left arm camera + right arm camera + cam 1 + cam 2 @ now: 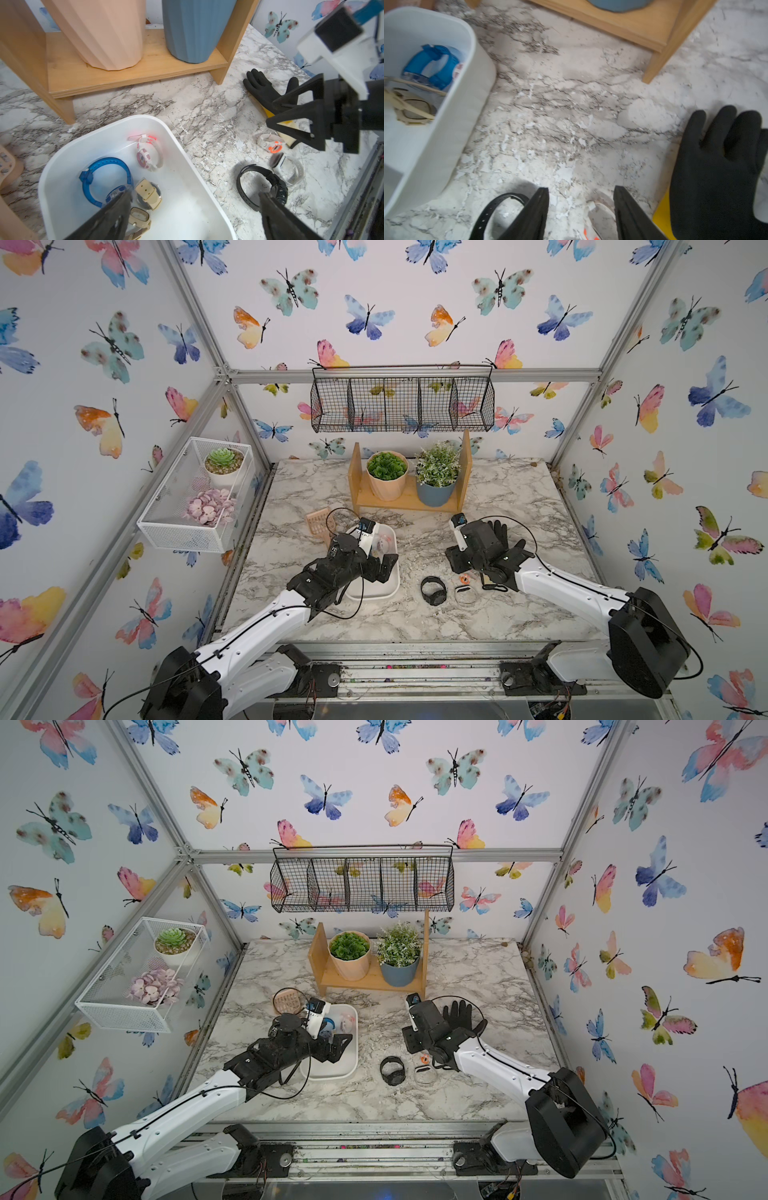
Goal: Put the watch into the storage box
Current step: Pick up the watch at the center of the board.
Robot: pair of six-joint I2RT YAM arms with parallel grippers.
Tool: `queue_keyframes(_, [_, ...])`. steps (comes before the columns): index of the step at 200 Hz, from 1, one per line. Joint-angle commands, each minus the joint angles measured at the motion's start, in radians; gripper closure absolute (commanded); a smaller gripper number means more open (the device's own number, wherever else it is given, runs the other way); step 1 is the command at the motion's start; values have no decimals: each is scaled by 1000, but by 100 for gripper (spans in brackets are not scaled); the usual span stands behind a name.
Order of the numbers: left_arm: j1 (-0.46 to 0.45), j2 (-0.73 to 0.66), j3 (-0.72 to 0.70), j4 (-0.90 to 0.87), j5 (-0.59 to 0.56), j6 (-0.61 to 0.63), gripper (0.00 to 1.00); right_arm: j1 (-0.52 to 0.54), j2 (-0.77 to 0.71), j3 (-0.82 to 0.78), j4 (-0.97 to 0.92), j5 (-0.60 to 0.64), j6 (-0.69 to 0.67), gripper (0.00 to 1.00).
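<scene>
Both pincers stand spread and empty: I see the left gripper (194, 196) above the storage box (158, 123), the right gripper (581, 190) near the watch (433, 591). The watch lies on the marble table (519, 497), outside the box.

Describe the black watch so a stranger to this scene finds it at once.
Start at the white storage box on the marble table. Just beside the box, on the right arm's side, the watch lies on bare marble. It is all black with a looped strap, unlike the clear-strapped watch and the small orange-faced one next to it.
</scene>
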Motion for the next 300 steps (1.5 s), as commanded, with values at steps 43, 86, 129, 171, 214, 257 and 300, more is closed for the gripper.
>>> queue_keyframes(43, [-14,16,-43,96,90,26,1,-48,121,20,-78,-85,-3,51])
queue_keyframes(86, [-17,18,-49,109,101,22,1,-48,159,33,-80,-99,-8,56])
queue_keyframes(129, [-17,19,-60,125,102,13,1,-47,169,27,-86,-108,-10,66])
queue_keyframes(171, [-18,14,-62,128,100,12,1,-46,149,21,-102,-105,-6,72])
queue_keyframes(214, [-21,8,-66,125,93,8,1,-46,159,16,-121,-113,-5,72])
queue_keyframes(257, [-23,4,-74,131,90,4,1,-46,173,18,-114,-123,-5,73])
queue_keyframes(300, [-23,2,-72,130,85,10,2,-42,198,25,-115,-134,-11,75])
